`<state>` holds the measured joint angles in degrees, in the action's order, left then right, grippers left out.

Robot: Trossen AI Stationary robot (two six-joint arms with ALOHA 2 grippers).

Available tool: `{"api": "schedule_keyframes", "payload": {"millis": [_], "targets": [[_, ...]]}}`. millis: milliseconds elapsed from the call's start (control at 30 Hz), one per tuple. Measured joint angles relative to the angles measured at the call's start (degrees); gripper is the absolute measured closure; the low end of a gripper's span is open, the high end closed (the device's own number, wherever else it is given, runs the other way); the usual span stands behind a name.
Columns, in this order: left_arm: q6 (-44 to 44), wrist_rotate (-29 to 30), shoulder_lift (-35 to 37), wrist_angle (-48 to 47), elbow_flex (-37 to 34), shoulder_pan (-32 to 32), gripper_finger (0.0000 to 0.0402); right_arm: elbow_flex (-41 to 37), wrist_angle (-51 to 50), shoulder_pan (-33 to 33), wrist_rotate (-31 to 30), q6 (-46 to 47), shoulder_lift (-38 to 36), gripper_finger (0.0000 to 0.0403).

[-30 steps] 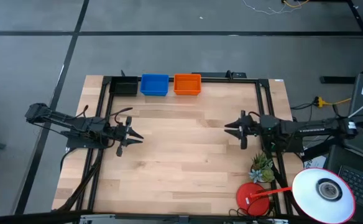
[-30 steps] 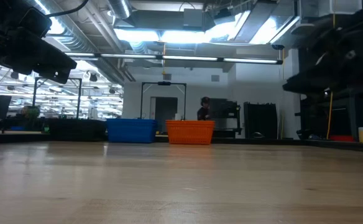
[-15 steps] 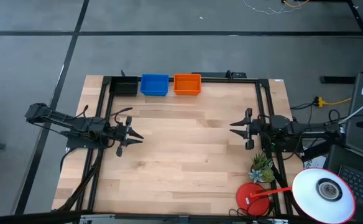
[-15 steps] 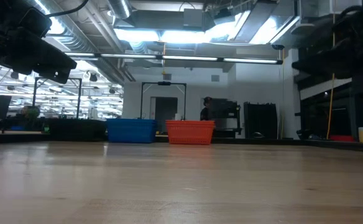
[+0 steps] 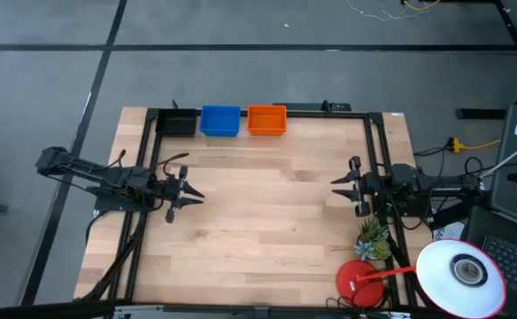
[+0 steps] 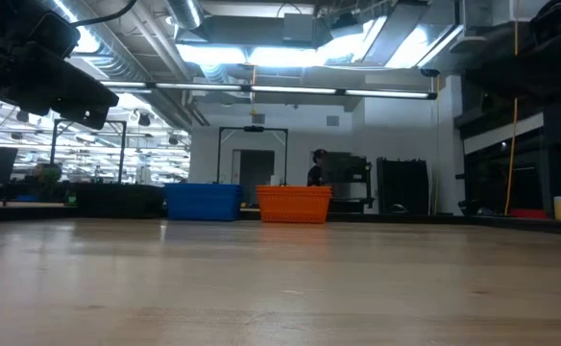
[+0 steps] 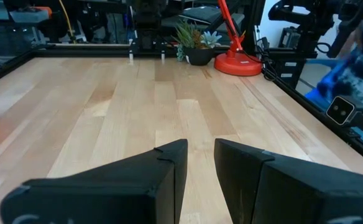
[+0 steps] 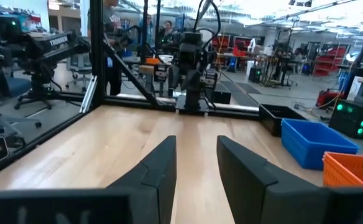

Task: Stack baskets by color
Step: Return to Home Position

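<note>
A black basket (image 5: 177, 122), a blue basket (image 5: 220, 120) and an orange basket (image 5: 266, 120) stand side by side on their bottoms along the table's far edge. The low view shows the blue basket (image 6: 202, 201) and the orange basket (image 6: 294, 204). The right wrist view shows the black basket (image 8: 281, 118), blue basket (image 8: 318, 142) and orange basket (image 8: 352, 169). My left gripper (image 5: 195, 194) hovers level at the table's left side, open, with nothing between its fingers (image 7: 169, 168). My right gripper (image 5: 336, 182) hovers level at the right side, also open and holding nothing (image 8: 196, 149).
A black frame rail (image 5: 258, 112) runs around the tabletop. A small potted plant (image 5: 373, 237), a red lamp base (image 5: 358, 280) and the white lamp head (image 5: 459, 273) sit at the near right corner. Bare wood (image 5: 258, 204) lies between the grippers. A person (image 6: 314, 168) stands far behind the table.
My right gripper has drawn back toward the table's right edge and risen a little, rolling somewhat as it went. Its fingers keep the same gap. The baskets have not moved.
</note>
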<state>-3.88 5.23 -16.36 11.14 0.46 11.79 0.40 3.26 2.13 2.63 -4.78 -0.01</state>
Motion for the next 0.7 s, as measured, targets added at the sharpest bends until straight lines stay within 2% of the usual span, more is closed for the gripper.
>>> {"api": "schedule_keyframes", "payload": {"millis": [700], "targets": [[0.0, 0.0, 0.0, 0.0, 0.0, 0.0, 0.0329, 0.0, -1.1, 0.0, 0.0, 0.0, 0.3, 0.0286]]}}
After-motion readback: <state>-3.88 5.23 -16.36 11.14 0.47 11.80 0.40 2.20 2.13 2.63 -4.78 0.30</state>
